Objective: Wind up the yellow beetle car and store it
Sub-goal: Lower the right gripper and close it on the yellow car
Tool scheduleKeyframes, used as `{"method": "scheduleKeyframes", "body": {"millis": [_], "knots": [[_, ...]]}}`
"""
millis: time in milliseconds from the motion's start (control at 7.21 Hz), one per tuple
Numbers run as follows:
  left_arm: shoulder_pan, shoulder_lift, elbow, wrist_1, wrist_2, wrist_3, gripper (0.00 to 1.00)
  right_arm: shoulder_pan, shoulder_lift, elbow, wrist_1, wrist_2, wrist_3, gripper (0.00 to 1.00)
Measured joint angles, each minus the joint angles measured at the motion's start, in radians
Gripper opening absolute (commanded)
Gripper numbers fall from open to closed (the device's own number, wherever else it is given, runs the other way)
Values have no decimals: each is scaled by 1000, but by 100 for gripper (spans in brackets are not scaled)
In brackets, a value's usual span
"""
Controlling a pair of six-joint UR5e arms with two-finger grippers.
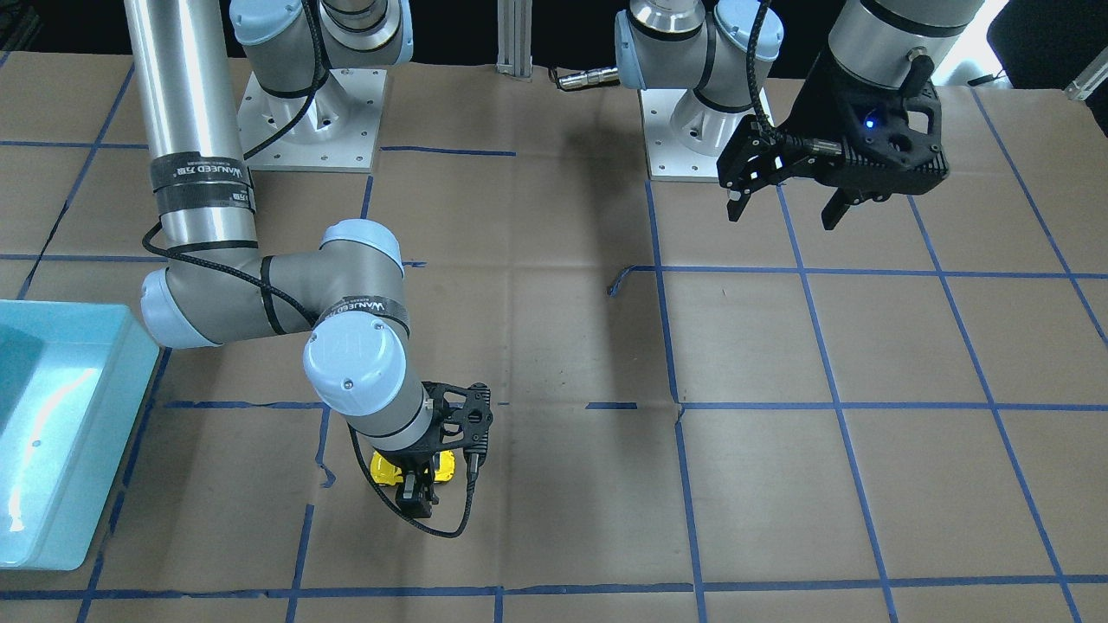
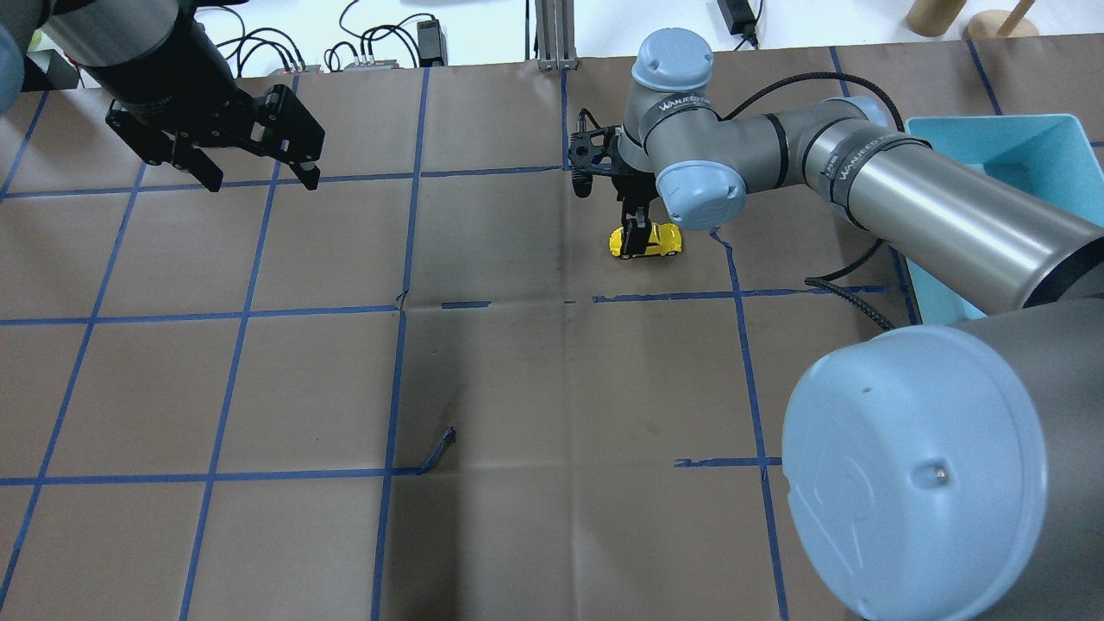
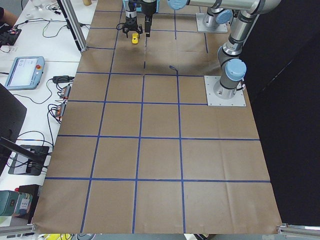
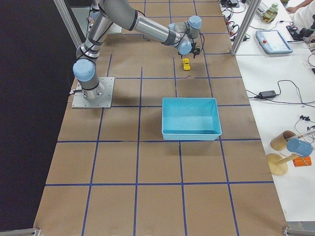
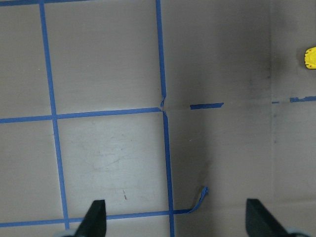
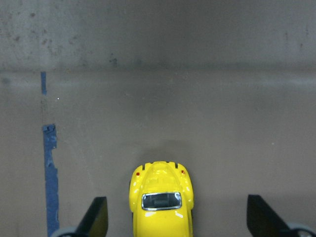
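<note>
Yellow beetle car (image 6: pixel 161 200) upright on its wheels on brown table (image 6: pixel 232 118), right gripper (image 6: pixel 178 219) jaws wide astride it, no contact, left gripper (image 2: pixel 261 181) raised well apart, jaws wide.

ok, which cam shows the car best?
Right wrist: the car is large and sharp from above, between the fingers of the open right pincer. Overhead shows it small, partly behind that pincer. Front-facing: mostly hidden. Side views: a tiny yellow speck. Left wrist: only an edge at the frame's right.
</note>
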Motion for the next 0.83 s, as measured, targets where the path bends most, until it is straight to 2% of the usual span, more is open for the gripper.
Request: {"method": "scheduleKeyframes", "body": {"millis": [694, 832], "knots": [[0, 0, 0, 0, -1, 0, 99, -10, -8, 13, 23, -34, -8, 98], [0, 0, 0, 0, -1, 0, 99, -9, -3, 16, 20, -36, -8, 86]]}}
